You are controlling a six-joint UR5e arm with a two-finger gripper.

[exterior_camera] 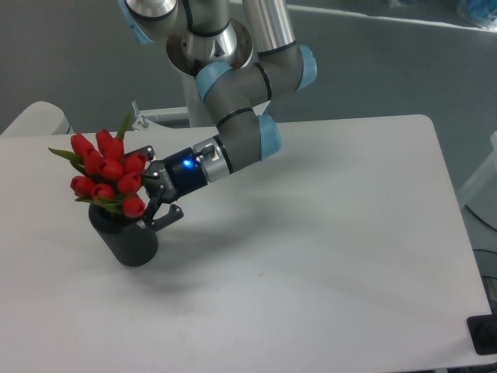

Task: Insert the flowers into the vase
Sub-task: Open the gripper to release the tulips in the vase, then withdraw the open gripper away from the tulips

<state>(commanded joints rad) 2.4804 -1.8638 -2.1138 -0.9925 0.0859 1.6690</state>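
The flowers (107,172), a tight bunch of red tulips with green leaves, stand with their stems down in the hole of the black vase (130,242). The vase stands on the left part of the white table and leans a little to the left. My gripper (152,189) reaches in from the right at the level of the flower heads. Its two black fingers (169,217) are spread apart, one above and one below, just right of the bunch. The stems are hidden inside the vase. I cannot tell whether a finger touches the flowers.
The white table (326,233) stretches to the right and front of the vase. The arm's base (194,85) stands at the table's back edge. A second white surface (35,116) lies at the far left.
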